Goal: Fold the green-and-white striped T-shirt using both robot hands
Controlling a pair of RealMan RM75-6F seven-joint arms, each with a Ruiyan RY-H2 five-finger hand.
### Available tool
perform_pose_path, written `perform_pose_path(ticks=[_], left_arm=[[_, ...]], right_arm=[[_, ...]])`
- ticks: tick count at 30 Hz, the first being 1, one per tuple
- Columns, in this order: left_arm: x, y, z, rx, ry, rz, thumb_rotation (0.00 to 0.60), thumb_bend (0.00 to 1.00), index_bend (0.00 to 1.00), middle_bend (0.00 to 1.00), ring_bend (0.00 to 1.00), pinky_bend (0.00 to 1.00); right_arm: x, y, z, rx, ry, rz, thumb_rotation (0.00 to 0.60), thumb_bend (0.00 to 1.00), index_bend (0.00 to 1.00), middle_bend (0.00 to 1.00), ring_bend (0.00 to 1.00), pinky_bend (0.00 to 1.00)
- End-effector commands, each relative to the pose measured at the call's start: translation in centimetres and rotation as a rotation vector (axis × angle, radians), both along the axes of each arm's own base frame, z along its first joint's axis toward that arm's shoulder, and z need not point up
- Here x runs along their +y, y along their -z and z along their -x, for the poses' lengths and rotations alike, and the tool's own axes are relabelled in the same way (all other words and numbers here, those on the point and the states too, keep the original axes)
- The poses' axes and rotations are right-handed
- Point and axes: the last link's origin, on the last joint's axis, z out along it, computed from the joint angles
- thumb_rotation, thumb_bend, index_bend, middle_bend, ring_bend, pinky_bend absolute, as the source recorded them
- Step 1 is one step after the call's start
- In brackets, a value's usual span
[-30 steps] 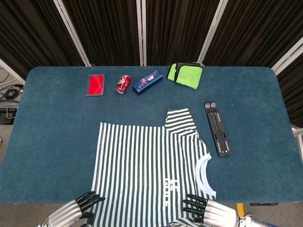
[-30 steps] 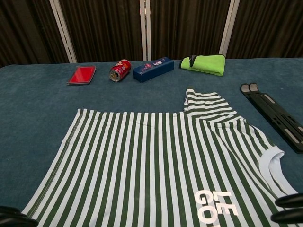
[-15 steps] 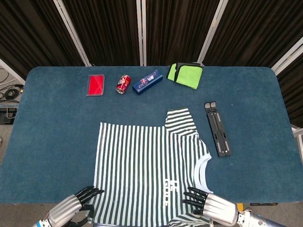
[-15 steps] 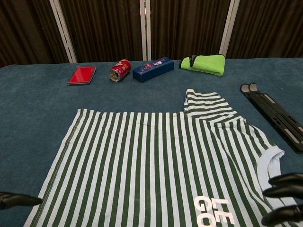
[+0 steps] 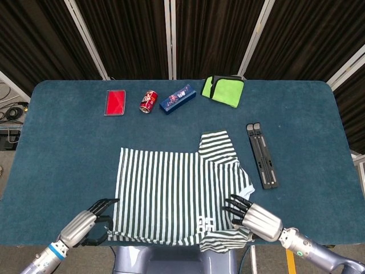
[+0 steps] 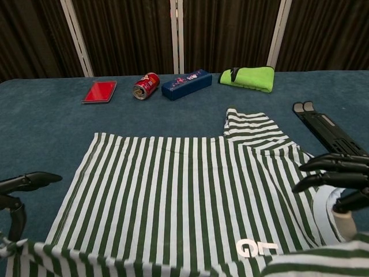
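Blue surface (image 5: 68, 148) fills my head view edge to edge, dark curtains behind the far side.

Striped T-shirt (image 5: 177, 188) lies spread at centre near, collar to the right, one sleeve (image 5: 218, 145) pointing far. Its near hem is lifted and doubled over toward the far side along the near edge. My chest view shows that fold as a striped band across the bottom of the frame, with part of the white lettering (image 6: 256, 248) tucked at it. From the head camera the fold reads only as a ragged near edge.

Right hand (image 5: 251, 214) is at the shirt's near right corner by the collar. Its dark fingers (image 6: 331, 167) are spread over the cloth in the chest view; I see the raised fabric against the palm, so I take it as held.

Left hand (image 5: 85, 225) is at the near left corner; fingers (image 6: 26, 182) extended, thumb curled down onto the bunched hem corner, pinching it.

Black folding stand (image 5: 262, 155) lies flat on the right, just beside the shirt, apart from it. It is the closest obstacle to the right hand.

Far row, well clear of the shirt, left to right: red phone (image 5: 115, 102), red can (image 5: 149, 102) on its side, blue box (image 5: 178, 98), green cloth (image 5: 223, 90) folded.

Open blue surface lies between shirt and far row, and wide on the left.
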Motion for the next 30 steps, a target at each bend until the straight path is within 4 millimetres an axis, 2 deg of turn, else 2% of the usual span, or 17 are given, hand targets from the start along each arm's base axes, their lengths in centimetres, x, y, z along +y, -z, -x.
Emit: perform_pose_path(ticks=[1,14,17,23,30], left_arm=[[2.4,0.2,-0.9,0.017,-0.038,-0.025,0.600,0.62,0.80,0.00,0.00,0.00],[8.6,0.7,-1.0,0.096,-0.101,-0.132,0.600,0.62,0.80,0.00,0.00,0.00],[9.4,0.8,-1.0,0.110,-0.107,-0.132,0.600,0.62,0.80,0.00,0.00,0.00],[12.5,0.8,-1.0,0.153,-0.129,-0.149,0.600,0.62,0.81,0.00,0.00,0.00],[15.3,1.0,-1.2,0.205,-0.095,-0.194,0.600,0.62,0.81,0.00,0.00,0.00]], right_arm=[[-2.6,1.0,0.0,0.018,0.043,0.036,0.600,0.40,0.74,0.14,0.00,0.00],[-7.8,2.6,-0.8,0.041,0.126,0.088,0.600,0.40,0.74,0.14,0.00,0.00],[-8.4,2.7,-1.0,0.043,0.129,0.099,0.600,0.40,0.74,0.14,0.00,0.00],[-11.0,2.5,-2.0,0.042,0.154,0.144,0.600,0.40,0.75,0.15,0.00,0.00],[-13.2,2.4,-1.9,0.068,0.201,0.181,0.600,0.41,0.75,0.15,0.00,0.00]])
